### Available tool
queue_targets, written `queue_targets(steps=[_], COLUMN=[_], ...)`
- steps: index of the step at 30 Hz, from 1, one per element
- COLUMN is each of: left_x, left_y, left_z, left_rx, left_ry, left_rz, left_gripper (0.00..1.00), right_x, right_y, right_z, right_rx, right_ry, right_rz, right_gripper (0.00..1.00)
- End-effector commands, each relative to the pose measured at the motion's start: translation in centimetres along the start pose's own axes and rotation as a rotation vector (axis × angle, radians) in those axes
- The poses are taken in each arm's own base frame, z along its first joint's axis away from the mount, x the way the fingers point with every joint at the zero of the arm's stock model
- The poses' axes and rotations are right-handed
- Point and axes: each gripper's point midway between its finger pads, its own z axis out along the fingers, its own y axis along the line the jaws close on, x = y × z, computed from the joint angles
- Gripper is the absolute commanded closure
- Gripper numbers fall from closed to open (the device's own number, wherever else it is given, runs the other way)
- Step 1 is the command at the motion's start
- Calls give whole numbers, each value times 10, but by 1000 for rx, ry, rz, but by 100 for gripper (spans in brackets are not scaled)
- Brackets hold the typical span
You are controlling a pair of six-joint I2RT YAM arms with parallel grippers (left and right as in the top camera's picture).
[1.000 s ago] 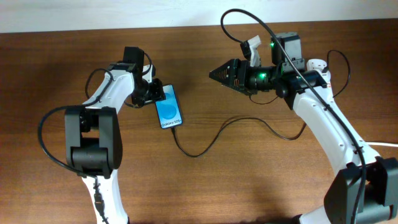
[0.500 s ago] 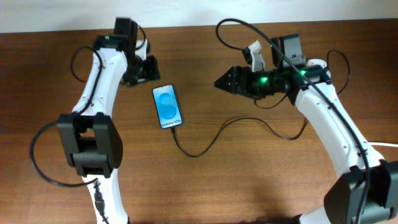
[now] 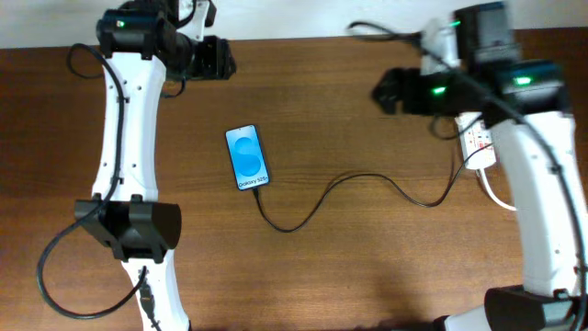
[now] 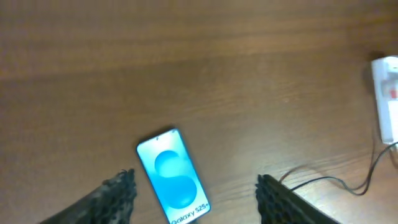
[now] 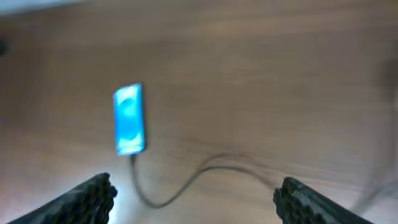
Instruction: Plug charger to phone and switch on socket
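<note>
Here the left end effector and right end effector gape empty, off the phone.

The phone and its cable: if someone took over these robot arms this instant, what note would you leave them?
Left gripper: open, empty, clear of the phone.
Right gripper: open, empty.
The phone lies flat, screen lit. The charger runs from its lower end to the socket, so plugging looks done.
Left to do: press the socket switch; its state cannot be read here.

One phone, one charger, one socket, two arms, left and right.
</note>
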Motion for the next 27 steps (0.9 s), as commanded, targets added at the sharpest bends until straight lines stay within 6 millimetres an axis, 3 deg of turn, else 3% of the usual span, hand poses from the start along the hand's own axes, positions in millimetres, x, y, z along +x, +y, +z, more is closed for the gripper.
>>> queue_targets(steps=[1, 2, 9, 14, 17, 20, 27], left_x=[-4, -3, -1, -1, -1, -1, -1], left_y=[-6, -5, -5, -5, -5, -5, -5], left_z=[-9, -9, -9, -9, -9, -9, -9], left_rx=[25, 23, 23, 23, 23, 23, 23], left_ry=[-23, -19, -10, -10, -10, -10, -10], left_rz=[43, 41, 38, 38, 39, 39, 39], left_gripper=[10, 1, 1, 1, 1, 0, 1], right_x=[-21, -22, -12, 5, 12, 13, 24], right_y=[-55, -73, -190, -259, -280, -298, -342], right_z=[-55, -68, -131, -153, -149, -133, -77], right_rx=[140, 167, 305, 319, 336, 329, 282], right_ry=[-135, -157, -282, -324, -302, -264, -157], right_rz=[85, 127, 415, 566, 579, 588, 663], right_gripper=[13, 12, 7, 7, 7, 7, 7])
